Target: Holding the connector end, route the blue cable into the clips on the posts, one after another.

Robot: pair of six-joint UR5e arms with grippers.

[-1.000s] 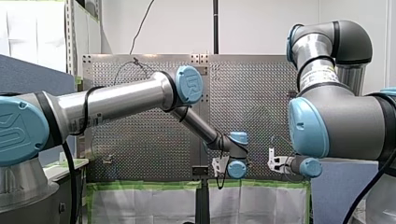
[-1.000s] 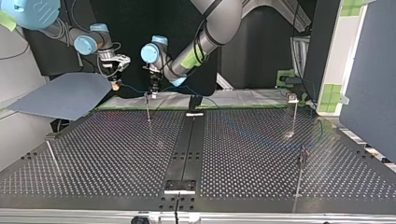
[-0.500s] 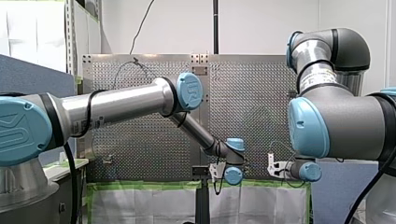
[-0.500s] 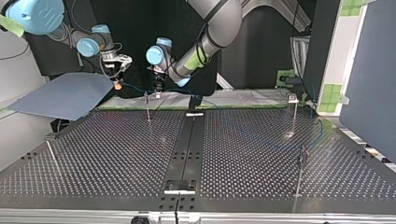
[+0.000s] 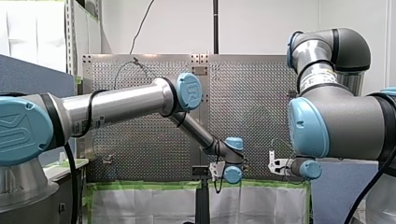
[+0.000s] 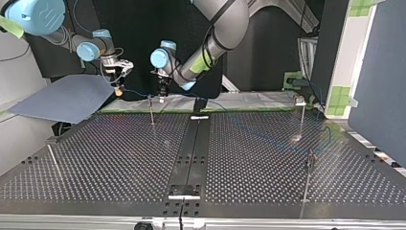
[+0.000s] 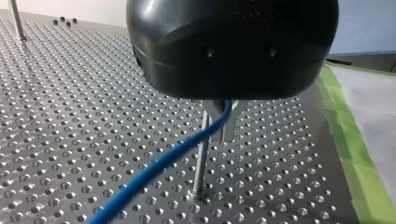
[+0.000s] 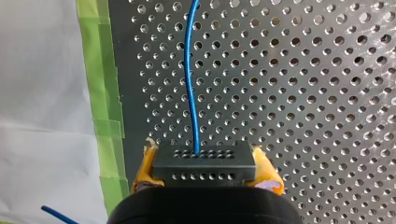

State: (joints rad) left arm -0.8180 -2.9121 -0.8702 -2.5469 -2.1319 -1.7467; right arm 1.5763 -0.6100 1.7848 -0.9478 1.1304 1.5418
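In the right wrist view my right gripper (image 8: 204,164) has its yellow pads (image 8: 144,169) shut on a black connector block (image 8: 204,159). The blue cable (image 8: 190,84) runs out of it ahead over the perforated table. My left gripper (image 7: 219,125), black with metal fingers, is shut on the blue cable (image 7: 159,164) just above a thin metal post (image 7: 201,158). At the top view's far edge the left gripper (image 6: 163,92) hangs beside that post (image 6: 151,109), with the right gripper (image 6: 117,88) to its left and the cable (image 6: 136,92) strung between them.
More posts stand at the top view's right (image 6: 302,117), near right (image 6: 309,175) and near left (image 6: 52,160). Green tape (image 8: 100,93) and white sheeting edge the table by both grippers. A grey-blue panel (image 6: 67,98) lies beyond the far left corner.
My left gripper has shifted a little to the right in the top view and sunk slightly, a little farther from the post. The right gripper has barely moved. Both grips hold.
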